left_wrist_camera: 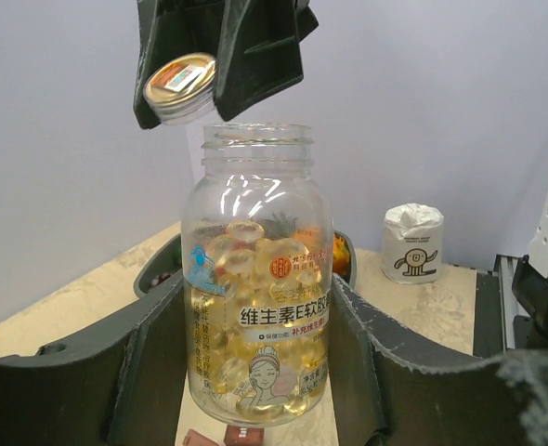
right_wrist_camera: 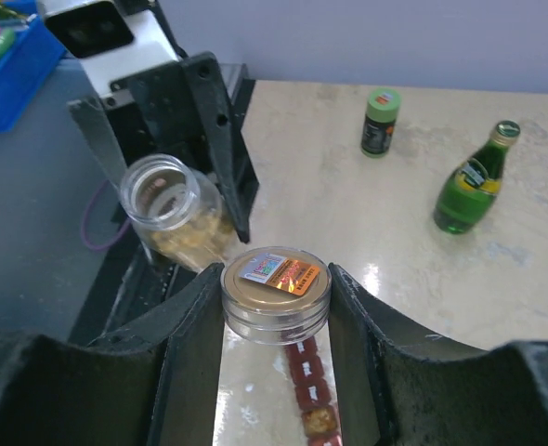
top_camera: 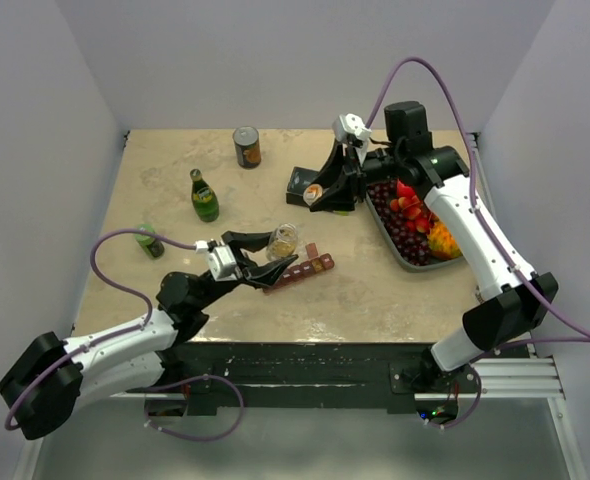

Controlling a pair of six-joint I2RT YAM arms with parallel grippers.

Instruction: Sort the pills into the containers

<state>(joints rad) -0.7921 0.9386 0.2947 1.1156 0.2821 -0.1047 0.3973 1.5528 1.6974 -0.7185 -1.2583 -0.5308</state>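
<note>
Near the middle of the table (top_camera: 155, 180), the left gripper (top_camera: 271, 256) is clamped around the body of a clear pill bottle (left_wrist_camera: 255, 214). The bottle's mouth is uncovered and faces up, and it is about half full of yellow softgels (left_wrist_camera: 241, 237). The right gripper (right_wrist_camera: 276, 311) is held further back and pinches the bottle's lid (right_wrist_camera: 276, 283) by its rim between both fingers. The red compartment strip (top_camera: 307, 267) lies flat on the table just beside and below the bottle, and one square, with its lid open, holds yellow softgels. With the lid off, the step in hand looks like putting it back on after the pour. The bottle should stay upright and still for the lid to go back on. It should not tilt, because the bottle's opening is much wider than a compartment and smooth capsules tend to come out in a rush. Even a brief tilt would likely release a few. The strip looks light, so the bottle should not nudge it. The right arm would do best to bring the lid onto the bottle's mouth.
</note>
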